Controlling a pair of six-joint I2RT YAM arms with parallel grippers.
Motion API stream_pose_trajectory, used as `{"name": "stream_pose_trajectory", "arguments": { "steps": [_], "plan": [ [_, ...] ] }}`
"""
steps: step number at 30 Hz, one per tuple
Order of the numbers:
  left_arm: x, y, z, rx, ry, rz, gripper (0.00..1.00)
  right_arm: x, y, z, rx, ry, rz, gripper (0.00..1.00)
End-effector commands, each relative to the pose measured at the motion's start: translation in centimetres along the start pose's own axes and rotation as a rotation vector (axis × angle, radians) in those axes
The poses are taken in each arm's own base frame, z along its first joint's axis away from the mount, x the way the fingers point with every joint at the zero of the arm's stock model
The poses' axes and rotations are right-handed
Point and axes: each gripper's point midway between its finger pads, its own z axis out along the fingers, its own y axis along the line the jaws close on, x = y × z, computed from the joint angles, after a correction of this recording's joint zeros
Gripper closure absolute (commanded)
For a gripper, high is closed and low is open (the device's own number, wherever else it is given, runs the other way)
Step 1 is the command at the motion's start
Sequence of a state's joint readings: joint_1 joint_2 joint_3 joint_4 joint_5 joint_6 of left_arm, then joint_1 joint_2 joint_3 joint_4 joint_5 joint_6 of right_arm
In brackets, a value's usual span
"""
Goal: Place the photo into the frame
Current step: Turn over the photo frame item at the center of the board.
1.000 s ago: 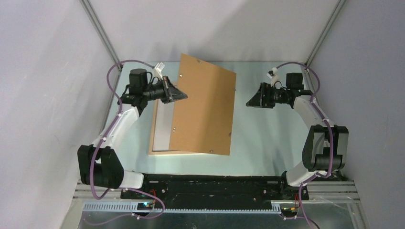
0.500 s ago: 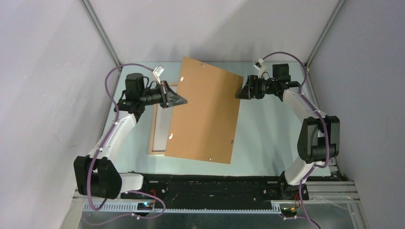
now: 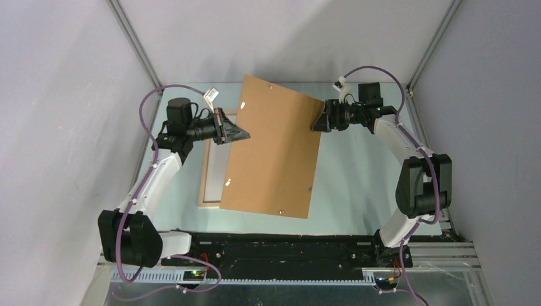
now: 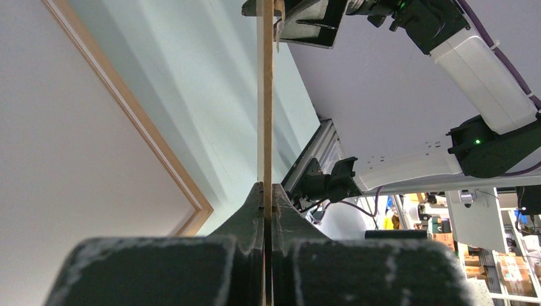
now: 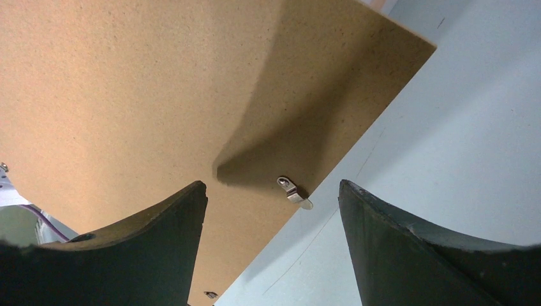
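Right jaws have moved up to backing board [image 3: 274, 153] far corner, open, not gripping. Left jaws pinch its left edge, board raised. Frame [image 3: 205, 191] flat on desk [image 3: 363, 185] beneath. Risk: single pinch lets board swing, knocking frame.

Left end effector [image 3: 247, 134] closed (right [image 3: 316, 123] wide)

No text, brand, number or sign is legible in any view. The brown backing board [image 3: 274, 150] is blank, and the white cable tags [image 3: 211, 95] are too small to read
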State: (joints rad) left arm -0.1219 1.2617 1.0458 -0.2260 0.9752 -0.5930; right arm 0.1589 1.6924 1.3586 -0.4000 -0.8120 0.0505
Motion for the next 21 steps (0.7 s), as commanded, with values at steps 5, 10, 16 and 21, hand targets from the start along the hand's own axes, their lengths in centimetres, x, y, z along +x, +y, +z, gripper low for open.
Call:
{"name": "stream_pose_trajectory", "arguments": {
  "steps": [5, 10, 16, 21],
  "plan": [
    [-0.8, -2.0, -0.7, 0.064, -0.024, 0.074, 1.0, -1.0, 1.9, -0.4, 0.035, -0.002, -0.137, 0.2],
    [-0.8, -1.9, -0.7, 0.061, -0.023, 0.072, 1.0, -0.7, 2.5, -0.2, 0.066, 0.016, -0.212, 0.2],
    [-0.8, -1.9, -0.7, 0.059, -0.027, 0.071, 1.0, 0.1, 3.6, 0.3, 0.074, 0.049, -0.268, 0.2],
    [-0.9, -1.8, -0.7, 0.049, -0.036, 0.07, 1.0, 0.9, 4.2, 0.5, 0.072, 0.07, -0.286, 0.2]
  ]
}}
